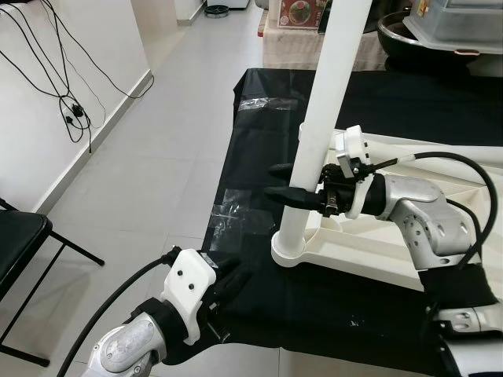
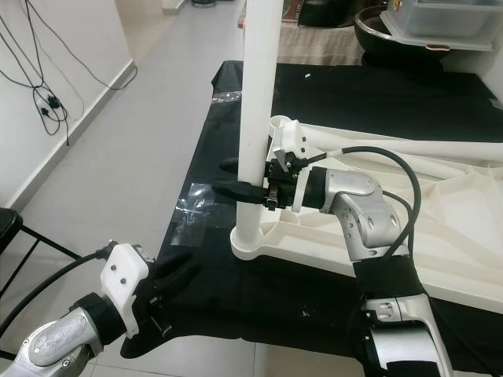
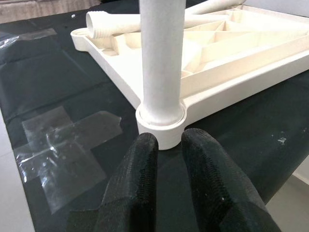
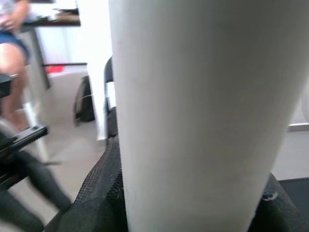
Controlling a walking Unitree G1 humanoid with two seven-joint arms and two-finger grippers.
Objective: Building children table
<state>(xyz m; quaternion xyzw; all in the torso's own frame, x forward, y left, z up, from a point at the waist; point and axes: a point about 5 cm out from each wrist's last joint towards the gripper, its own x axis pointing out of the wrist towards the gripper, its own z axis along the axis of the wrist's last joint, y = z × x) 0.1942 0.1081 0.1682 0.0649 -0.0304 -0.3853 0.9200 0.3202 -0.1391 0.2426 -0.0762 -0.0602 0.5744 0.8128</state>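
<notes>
1. Left eye view: the right gripper [image 1: 284, 182] is reaching in from three o'clock, its jaws standing one on each side of the upright white table leg [image 1: 324, 110] and closed around it low on the shaft.

2. The leg is standing in the corner socket [image 1: 292, 250] of the upturned cream tabletop [image 1: 409, 259], which is lying ribbed side up on the black-covered counter [image 1: 259, 102] at the right of the scene, the socket corner pointing toward seven o'clock. A second, loose leg [image 3: 145, 21] is lying across the ribs beyond the standing one.

3. The step in hand is probably seating or screwing this leg home. The grip is sitting low, which is good for keeping the leg plumb; turning about the leg's own axis, rather than pushing sideways, should keep the thread from crossing.

4. The left gripper [image 1: 228, 284] is hovering at seven o'clock of the socket, above the cloth, its jaws nearly together and holding nothing. In its wrist view the fingertips [image 3: 140, 159] are pointing straight at the socket collar, near but apart from it.

5. Pressing the left gripper onto the tabletop rim would likely stop the light tabletop from spinning with the leg.

6. Clear tape [image 3: 63, 150] is crinkling on the cloth beside the socket; it is best avoided.
</notes>
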